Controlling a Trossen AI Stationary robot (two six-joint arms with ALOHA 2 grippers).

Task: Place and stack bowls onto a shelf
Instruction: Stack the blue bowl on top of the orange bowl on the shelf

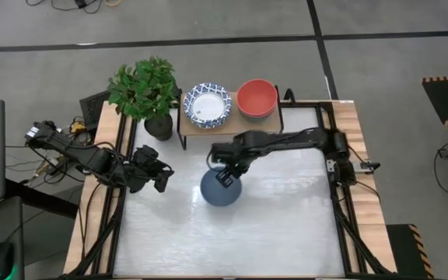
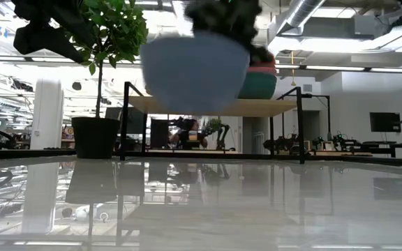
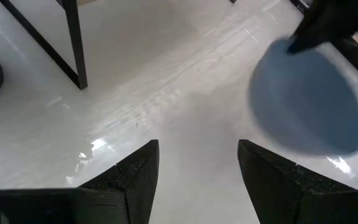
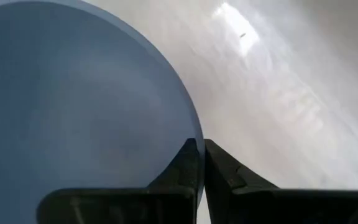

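A grey-blue bowl (image 1: 222, 190) hangs in the air over the middle of the table, held by my right gripper (image 1: 225, 177); the low view shows this bowl (image 2: 194, 70) well above the tabletop. The shelf (image 1: 232, 124) stands at the far edge. On it sit a white bowl with a blue patterned rim (image 1: 207, 105) and, to its right, a bowl that is red inside (image 1: 257, 99) and teal outside (image 2: 260, 82). My left gripper (image 1: 162, 177) is open and hovers left of the held bowl, touching nothing. My right gripper (image 4: 201, 144) pinches the grey-blue bowl's rim (image 4: 194, 134) between its two fingers, one finger (image 4: 185, 165) on the bowl's side of the rim and the other outside it. The fingers come from above, slanting down. The bowl is lifted clear of the table, open side up and slightly tilted.
A potted plant (image 1: 148, 92) in a black pot (image 2: 95, 136) stands left of the shelf at the far left. The shelf's black legs (image 3: 73, 43) lie ahead of my left gripper (image 3: 197, 149). Bare white tabletop (image 1: 232, 233) stretches toward the near edge.
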